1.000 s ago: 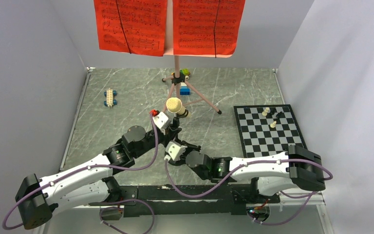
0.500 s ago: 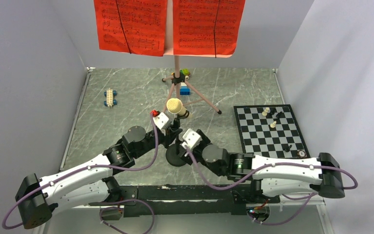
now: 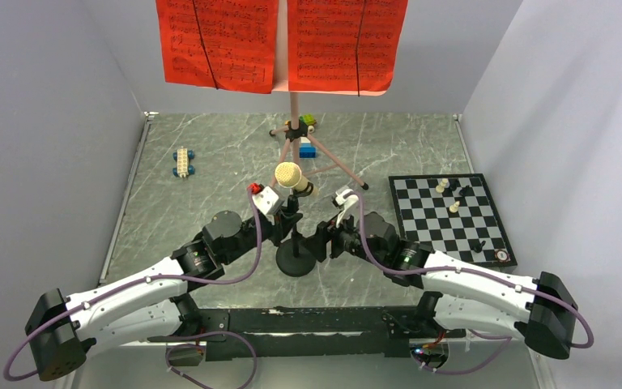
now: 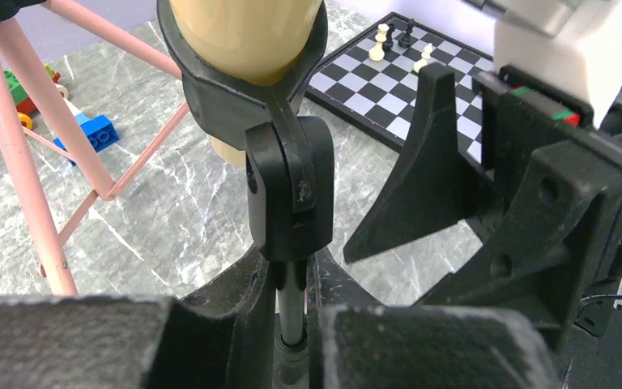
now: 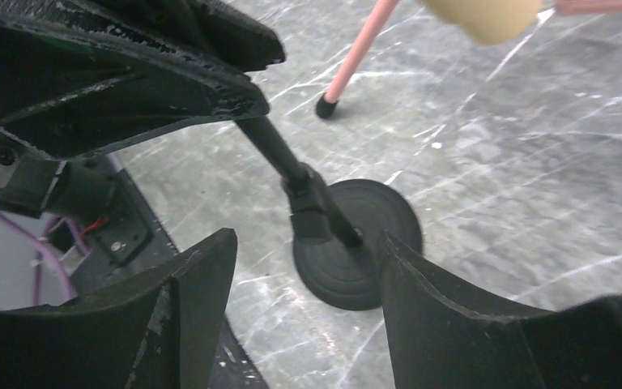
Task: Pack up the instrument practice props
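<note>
1. Microphone [image 3: 289,174] sits clipped atop its stand [image 3: 295,261], upright on the counter [image 3: 210,162], with the left fingers [image 4: 336,328] clamped on the pole.
2. Right fingers [image 5: 186,316], spread apart, have swung round beside the pole, likely to steady it for packing.

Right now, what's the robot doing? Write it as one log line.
left gripper: shut on mic stand pole | right gripper: open, by the pole | microphone: in clip | red pages: on music stand
</note>
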Available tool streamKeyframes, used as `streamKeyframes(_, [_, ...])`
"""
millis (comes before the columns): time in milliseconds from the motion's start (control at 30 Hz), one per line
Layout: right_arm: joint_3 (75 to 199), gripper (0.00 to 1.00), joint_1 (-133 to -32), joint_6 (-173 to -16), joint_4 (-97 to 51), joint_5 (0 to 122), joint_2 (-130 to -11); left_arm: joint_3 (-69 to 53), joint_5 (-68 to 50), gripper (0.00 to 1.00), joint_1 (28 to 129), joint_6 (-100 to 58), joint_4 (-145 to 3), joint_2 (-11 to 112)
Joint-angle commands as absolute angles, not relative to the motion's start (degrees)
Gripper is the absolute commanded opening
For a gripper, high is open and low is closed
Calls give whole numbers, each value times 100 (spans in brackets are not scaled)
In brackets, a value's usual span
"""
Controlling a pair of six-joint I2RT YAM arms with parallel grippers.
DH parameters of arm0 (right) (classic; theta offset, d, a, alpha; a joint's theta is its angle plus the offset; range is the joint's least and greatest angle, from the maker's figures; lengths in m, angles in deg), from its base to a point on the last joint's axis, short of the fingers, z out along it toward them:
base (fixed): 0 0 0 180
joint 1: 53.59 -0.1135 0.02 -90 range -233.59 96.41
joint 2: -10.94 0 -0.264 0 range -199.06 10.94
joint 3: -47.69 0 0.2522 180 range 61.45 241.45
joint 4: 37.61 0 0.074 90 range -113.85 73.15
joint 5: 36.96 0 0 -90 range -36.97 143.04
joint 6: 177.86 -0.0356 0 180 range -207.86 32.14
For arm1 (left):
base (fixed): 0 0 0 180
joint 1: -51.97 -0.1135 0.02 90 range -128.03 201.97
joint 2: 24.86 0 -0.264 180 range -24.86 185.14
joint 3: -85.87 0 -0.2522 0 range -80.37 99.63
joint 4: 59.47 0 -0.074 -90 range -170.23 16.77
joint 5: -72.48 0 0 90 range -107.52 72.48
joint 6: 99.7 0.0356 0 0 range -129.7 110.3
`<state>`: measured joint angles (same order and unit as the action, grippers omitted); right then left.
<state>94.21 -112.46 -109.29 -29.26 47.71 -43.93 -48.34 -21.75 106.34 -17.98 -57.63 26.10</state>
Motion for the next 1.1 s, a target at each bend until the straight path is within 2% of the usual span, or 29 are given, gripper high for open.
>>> streamKeyframes(0, [9445,66,-11221,-11394,-3566,5515,-4600,-4937,-2333,0,10664,-2031,-5922,2582])
streamKeyframes(567, [9764,29,-11221,-10238,-3362,4721,-5330,-4742,-2256,0,10703,-2108,-6355,2731])
streamKeyframes(900, [9897,17,-11367,-9351,-3427,4161,-5611,-4784,-2214,0,10716,-2153,-6369,2758])
streamKeyframes(1067, [9872,0,-11738,-8599,-3695,3563,-5801,-4797,-2214,0,10734,-2179,-6430,2776])
